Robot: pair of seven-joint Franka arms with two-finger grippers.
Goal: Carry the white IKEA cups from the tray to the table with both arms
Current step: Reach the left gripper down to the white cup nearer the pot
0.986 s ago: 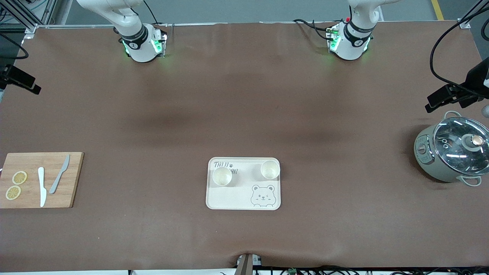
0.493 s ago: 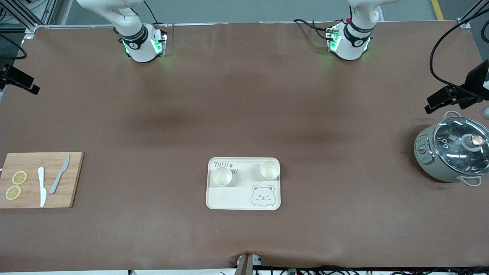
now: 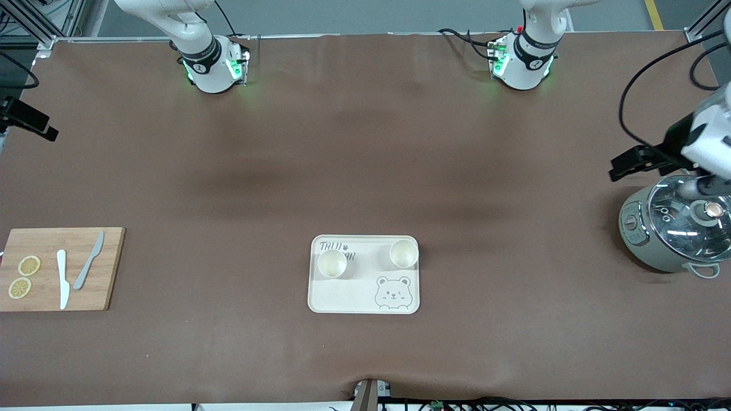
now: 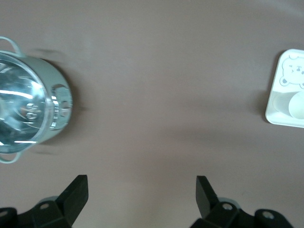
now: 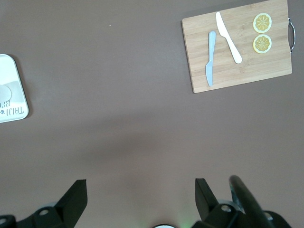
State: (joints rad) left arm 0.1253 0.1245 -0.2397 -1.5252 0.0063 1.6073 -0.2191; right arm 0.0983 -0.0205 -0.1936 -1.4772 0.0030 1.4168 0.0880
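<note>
Cups (image 3: pixel 332 264) untouched: both grippers hang empty, fingers spread. Left gripper (image 4: pixel 142 202) is over bare table (image 3: pixel 365 171) beside the lidded pot (image 3: pixel 677 228); right gripper (image 5: pixel 137 202) is over table between cutting board (image 5: pixel 237 45) and tray (image 3: pixel 364 274). The 2 cups stand upright on the tray. Risk: an off-centre grasp may tip a cup or drag the tray.
</note>
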